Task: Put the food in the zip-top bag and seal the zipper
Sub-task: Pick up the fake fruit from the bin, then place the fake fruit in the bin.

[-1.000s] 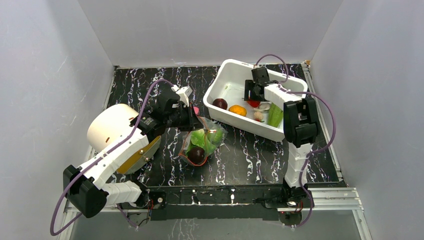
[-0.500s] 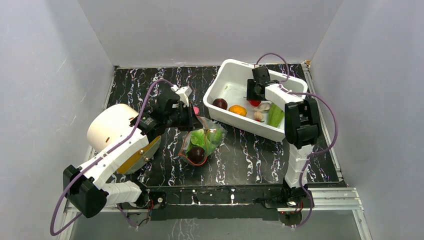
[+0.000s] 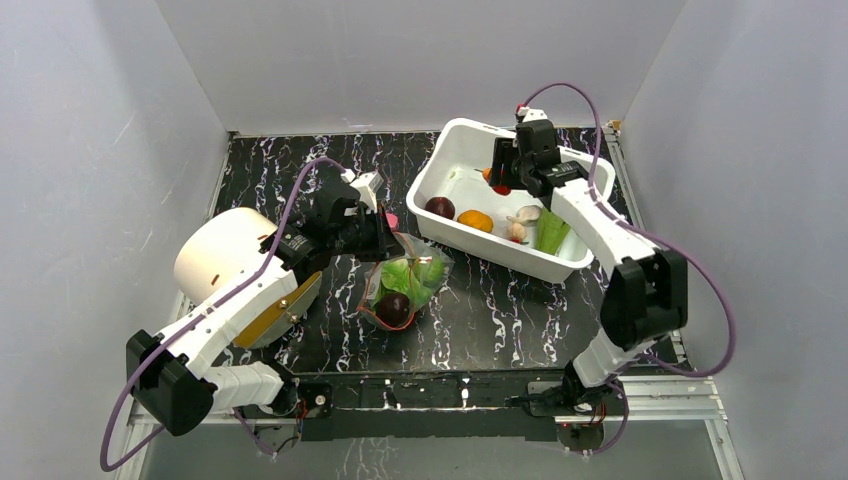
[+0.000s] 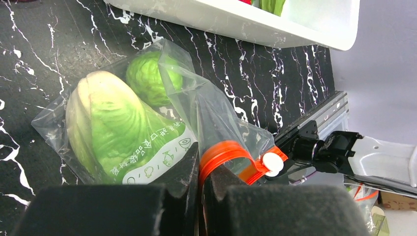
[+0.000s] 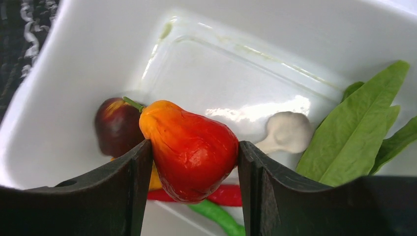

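The clear zip-top bag (image 3: 405, 285) lies on the black marbled table and holds the pale-green cabbage (image 4: 103, 128), a green ball (image 4: 147, 78) and a dark purple round (image 3: 393, 308). My left gripper (image 4: 200, 182) is shut on the bag's orange-red zipper strip (image 4: 226, 152) at the mouth, beside the white slider (image 4: 272, 163). My right gripper (image 5: 194, 162) is shut on a red-orange toy fruit (image 5: 189, 150) and holds it above the white tub (image 3: 425, 185). In the top view this gripper (image 3: 503, 180) is over the tub's far side.
The tub holds a dark purple round (image 5: 115, 125), an orange piece (image 3: 475, 220), a mushroom (image 5: 287, 132), green leaves (image 5: 354, 128), a red chili (image 5: 226, 195) and a green pod (image 5: 216, 216). A white drum (image 3: 225, 250) stands at the left. Grey walls enclose the table.
My right gripper has risen from the tub floor with the red-orange fruit and moved toward the tub's far side. The left gripper and the bag have not moved.
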